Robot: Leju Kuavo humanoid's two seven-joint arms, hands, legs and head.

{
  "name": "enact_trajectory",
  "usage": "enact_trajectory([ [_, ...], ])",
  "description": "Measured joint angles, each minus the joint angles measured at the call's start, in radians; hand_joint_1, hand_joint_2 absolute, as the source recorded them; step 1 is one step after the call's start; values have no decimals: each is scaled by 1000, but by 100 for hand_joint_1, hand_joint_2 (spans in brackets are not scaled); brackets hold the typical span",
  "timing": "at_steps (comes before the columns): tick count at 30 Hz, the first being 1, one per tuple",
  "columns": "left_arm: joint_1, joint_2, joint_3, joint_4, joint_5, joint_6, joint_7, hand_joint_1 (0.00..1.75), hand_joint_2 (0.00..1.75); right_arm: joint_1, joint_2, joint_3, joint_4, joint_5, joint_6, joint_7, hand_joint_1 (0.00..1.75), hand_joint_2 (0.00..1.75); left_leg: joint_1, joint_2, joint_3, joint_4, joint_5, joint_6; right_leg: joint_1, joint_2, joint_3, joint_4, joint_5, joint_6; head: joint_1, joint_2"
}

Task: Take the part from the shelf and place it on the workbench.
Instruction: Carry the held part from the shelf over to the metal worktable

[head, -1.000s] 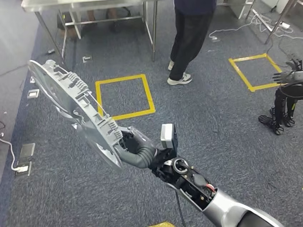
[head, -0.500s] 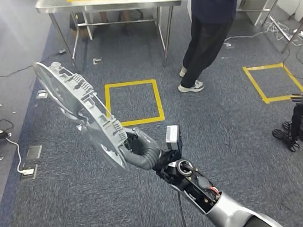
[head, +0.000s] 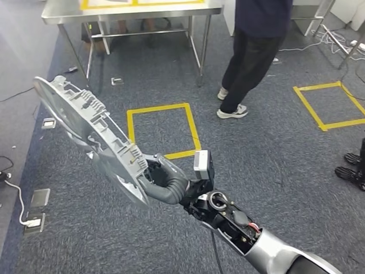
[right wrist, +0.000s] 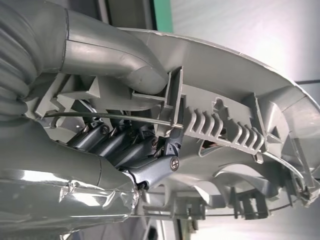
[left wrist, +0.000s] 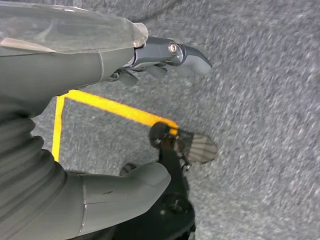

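right hand (head: pixel 165 180) gripping the grey part (head: pixel 86 134), which sticks out past its fingers | left hand (left wrist: pixel 94 100) loose, holding nothing

We see a grey-blue carpeted floor (head: pixel 267 165) under everything. Beyond the hand, a square of yellow tape (head: pixel 162 130) is marked on it, and a second yellow square (head: pixel 329 105) lies well off to the hand's right. Farther off stands a metal desk (head: pixel 129 11) on thin legs, and a person (head: pixel 254 51) in dark trousers stands just beside it. White cables (head: pixel 19 197) and floor sockets (head: pixel 36 208) lie to the hand's left.
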Motion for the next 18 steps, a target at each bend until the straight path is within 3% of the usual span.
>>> enact_trajectory([
  [2,-2,3,0,0,-1,-3,-1,0,175,-1,0,0,-1,0,0,1,175,175,-4,-3,21,-1,-14,16,-3,-2,-41,85,-23,2,10,0],
  [4,-4,6,0,0,1,-7,-2,0,175,-1,0,0,-3,0,-1,2,175,175,-10,-5,40,-1,-30,27,0,-3,-126,227,-75,1,23,0],
  [6,-4,7,0,0,4,-8,-2,0,175,0,0,0,-3,0,-1,3,175,175,-18,-9,60,-1,-47,31,6,-3,-198,303,-115,-6,33,0],
  [7,-4,7,0,0,5,-8,-2,0,175,1,0,0,-3,0,-2,4,175,175,-21,-12,73,-1,-57,32,11,-3,-211,291,-108,-13,34,0],
  [8,-3,7,0,0,7,-8,-2,0,175,1,0,1,-3,0,-2,4,175,175,-22,-14,87,-1,-67,33,18,-3,-209,244,-75,-22,35,0],
  [10,-3,4,0,0,9,-8,-2,0,175,-1,0,1,-3,0,-2,4,175,175,-24,-18,112,-2,-86,31,37,-2,-188,107,43,-42,37,0],
  [12,-3,0,0,0,10,-8,-2,0,175,-4,0,1,-3,-1,-2,3,175,175,-26,-22,122,-6,-97,24,50,-1,-172,20,115,-58,40,0],
  [14,-3,0,0,0,8,-8,-2,0,175,-8,0,1,-3,-1,-2,3,175,175,-30,-24,129,-11,-101,17,50,-1,-158,0,120,-64,39,0],
  [16,-6,1,0,0,3,-8,-2,0,175,-12,0,1,-3,0,-4,3,175,175,-31,-21,121,22,-104,11,44,0,-134,-14,122,-69,35,0],
  [18,-12,2,0,0,-1,-8,-2,0,175,-18,0,0,-3,0,-4,2,175,175,-29,-18,60,128,-128,2,40,0,-113,-25,117,-74,25,0],
])
